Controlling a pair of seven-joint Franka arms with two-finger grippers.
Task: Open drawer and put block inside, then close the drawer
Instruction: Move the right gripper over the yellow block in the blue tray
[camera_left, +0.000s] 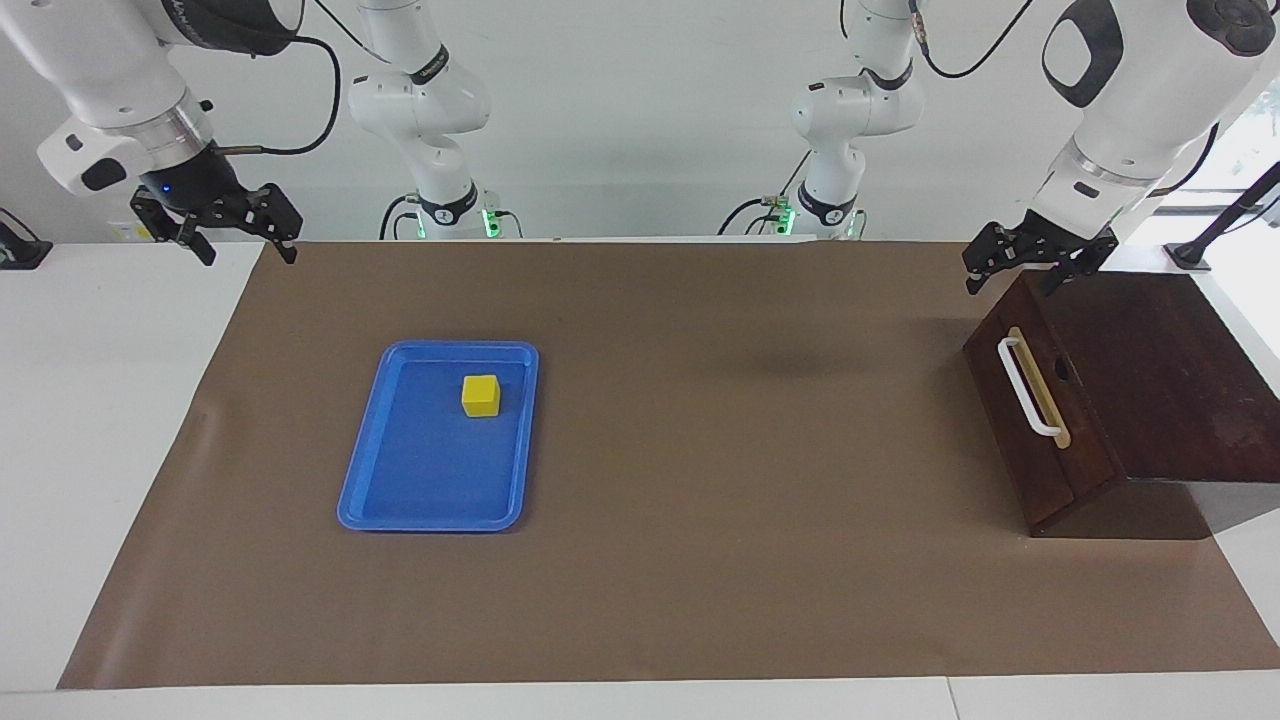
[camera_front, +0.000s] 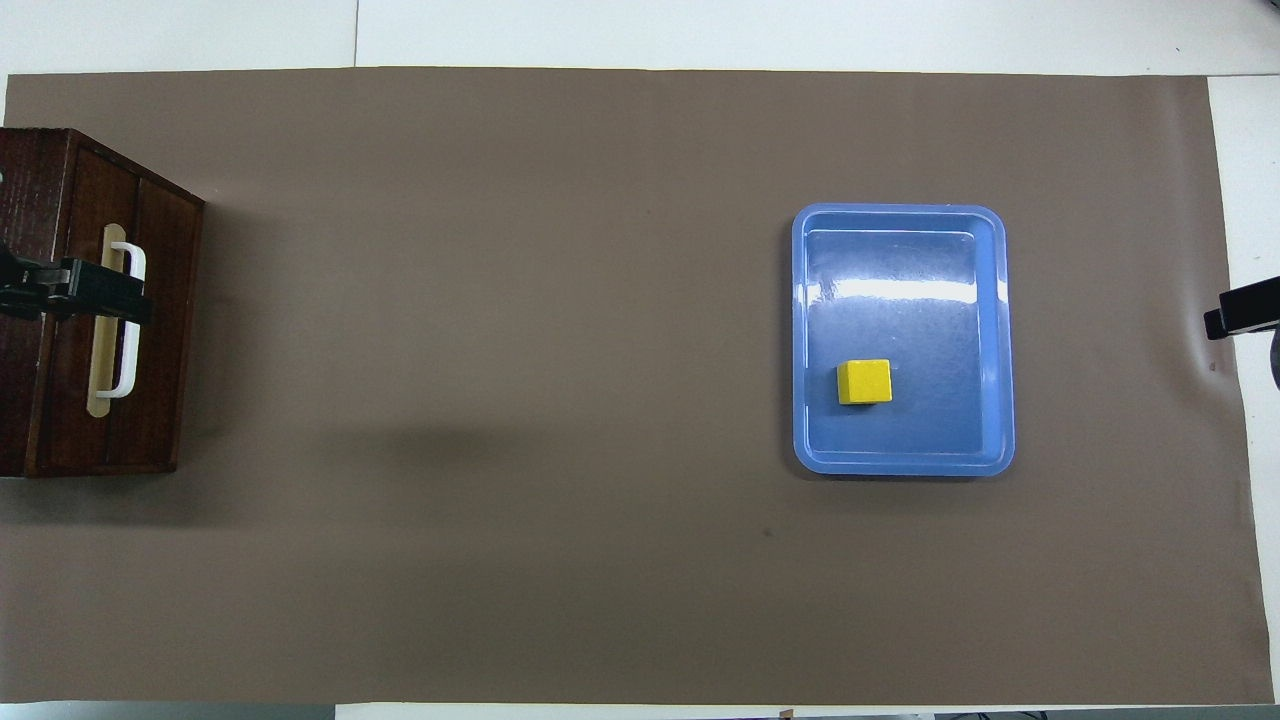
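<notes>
Facing view: the drawer (camera_left: 1040, 400) — dark brown, with a white bar handle (camera_left: 1027, 387) on a tan strip — sits shut in its box at the left arm's end of the surface (camera_left: 700, 560), its front facing the blue tray (camera_left: 437, 437). The left pincer (camera_left: 1030, 262) hangs over the box's front, fingers apart. The right pincer (camera_left: 235, 232) waits at the right arm's end of the surface, fingers spread.

Overhead view: the handle's (camera_front: 128, 322) long axis runs nearer-to-farther. The block (camera_front: 864, 381) — a small yellow cube — lies in the tray's (camera_front: 905, 455) nearer part.

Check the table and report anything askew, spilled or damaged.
Nothing stands out. The drawer is shut in its box, the block sits upright in the blue tray, and nothing is spilled. The left gripper hangs over the box; the right gripper waits at its end.
</notes>
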